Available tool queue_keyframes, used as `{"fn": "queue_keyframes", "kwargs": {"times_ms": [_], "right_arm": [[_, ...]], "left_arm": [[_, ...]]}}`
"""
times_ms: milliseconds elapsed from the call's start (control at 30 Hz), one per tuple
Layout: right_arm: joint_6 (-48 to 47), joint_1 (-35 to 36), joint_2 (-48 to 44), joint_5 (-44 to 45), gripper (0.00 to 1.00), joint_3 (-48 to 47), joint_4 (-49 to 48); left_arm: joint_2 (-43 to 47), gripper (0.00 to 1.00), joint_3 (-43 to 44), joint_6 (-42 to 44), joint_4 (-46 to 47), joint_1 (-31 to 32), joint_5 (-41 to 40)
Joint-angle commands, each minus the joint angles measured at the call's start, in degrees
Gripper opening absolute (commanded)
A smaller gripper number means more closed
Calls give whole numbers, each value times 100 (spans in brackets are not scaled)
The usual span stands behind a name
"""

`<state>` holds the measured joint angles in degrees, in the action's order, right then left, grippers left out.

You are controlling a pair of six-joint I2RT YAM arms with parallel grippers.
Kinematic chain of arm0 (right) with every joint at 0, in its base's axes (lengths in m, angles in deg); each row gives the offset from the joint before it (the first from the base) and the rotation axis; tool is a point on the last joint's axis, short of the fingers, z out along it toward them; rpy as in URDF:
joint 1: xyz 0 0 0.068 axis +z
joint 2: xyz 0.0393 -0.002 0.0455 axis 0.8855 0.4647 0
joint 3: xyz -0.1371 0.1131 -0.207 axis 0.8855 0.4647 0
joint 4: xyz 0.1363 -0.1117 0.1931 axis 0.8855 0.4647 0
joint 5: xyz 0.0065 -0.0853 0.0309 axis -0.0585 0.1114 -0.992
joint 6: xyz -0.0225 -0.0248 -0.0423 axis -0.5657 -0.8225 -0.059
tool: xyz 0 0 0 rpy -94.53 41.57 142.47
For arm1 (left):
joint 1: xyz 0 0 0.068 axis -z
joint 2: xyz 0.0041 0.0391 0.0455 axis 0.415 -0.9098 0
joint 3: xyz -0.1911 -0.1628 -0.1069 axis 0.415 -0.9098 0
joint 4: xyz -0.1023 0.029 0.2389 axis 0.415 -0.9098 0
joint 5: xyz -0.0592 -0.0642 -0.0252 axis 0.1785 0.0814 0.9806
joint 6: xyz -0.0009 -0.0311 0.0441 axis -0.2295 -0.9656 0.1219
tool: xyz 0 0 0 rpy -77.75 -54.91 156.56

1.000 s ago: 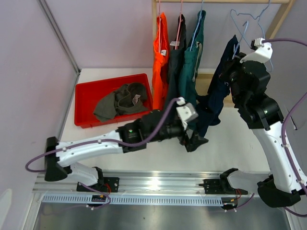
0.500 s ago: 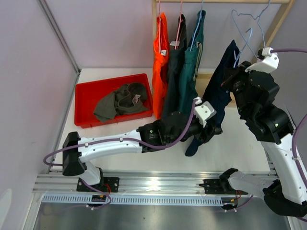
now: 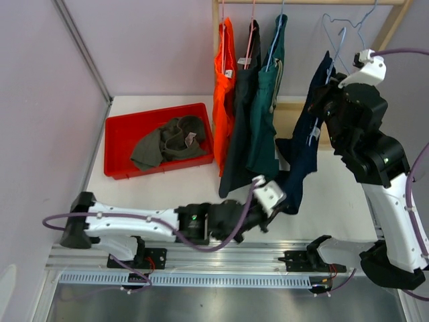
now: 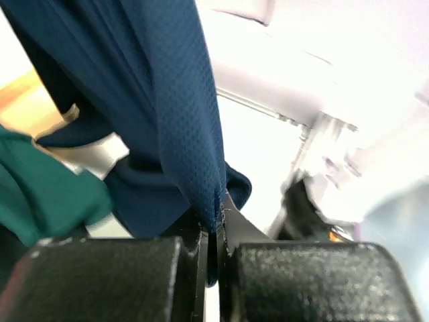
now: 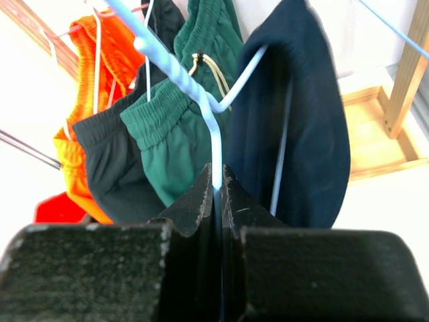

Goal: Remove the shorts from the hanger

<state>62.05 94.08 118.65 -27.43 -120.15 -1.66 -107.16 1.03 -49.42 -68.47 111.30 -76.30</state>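
Note:
The navy shorts [image 3: 308, 127] hang over a light blue hanger [image 3: 338, 47] at the right of the rack. My right gripper [image 3: 332, 84] is shut on that hanger's wire [image 5: 175, 67], with the navy shorts [image 5: 308, 121] draped just behind its fingers. My left gripper [image 3: 281, 201] reaches low across the table and is shut on the bottom hem of the navy shorts [image 4: 154, 87], the cloth pinched between its jaws. Orange shorts [image 3: 223, 80], charcoal shorts [image 3: 241, 127] and teal shorts [image 3: 267, 114] hang on their own hangers further left.
A red bin [image 3: 120, 134] at the back left holds dark olive shorts [image 3: 167, 137]. The wooden rack frame [image 3: 389, 27] stands behind the right arm, with its wooden base [image 5: 375, 134] on the table. A wall runs along the left.
My left gripper was open beside the navy shorts; it has dropped toward the near edge and shut on their hem. The right arm keeps its hold on the hanger, shifting slightly.

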Motion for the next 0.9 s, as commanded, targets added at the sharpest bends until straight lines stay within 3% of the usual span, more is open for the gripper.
{"fn": "queue_keyframes", "kwargs": {"times_ms": [0, 100, 333, 500, 600, 700, 800, 867], "right_arm": [[-322, -284, 223, 4, 0, -924, -671], [-366, -487, 557, -145, 0, -1444, -487], [-157, -575, 672, -390, 0, -2157, -13], [731, -435, -74, -1339, 0, -1483, 559], [1381, -259, -810, -1988, 0, -621, 778], [1848, -250, -1470, -2429, 0, -84, 1156], [2059, -320, -1736, -2841, 0, -152, 1595], [2086, -478, -1676, -3106, 0, -477, 1981]], "left_arm": [[865, 0, -858, -564, -93, 890, -855], [1314, 0, -1368, -959, -338, 1270, -1418], [1667, 0, -1783, -970, -480, 1175, -2026], [1132, 0, -861, -575, -638, -184, -1544], [414, 0, 307, -74, -734, -933, -1236], [-508, 0, 2020, 348, -1234, -1531, -1008], [-1658, 0, 4295, 622, -2050, -1962, -858], [-2399, 0, 6678, 867, -2952, -2217, -770]]}}
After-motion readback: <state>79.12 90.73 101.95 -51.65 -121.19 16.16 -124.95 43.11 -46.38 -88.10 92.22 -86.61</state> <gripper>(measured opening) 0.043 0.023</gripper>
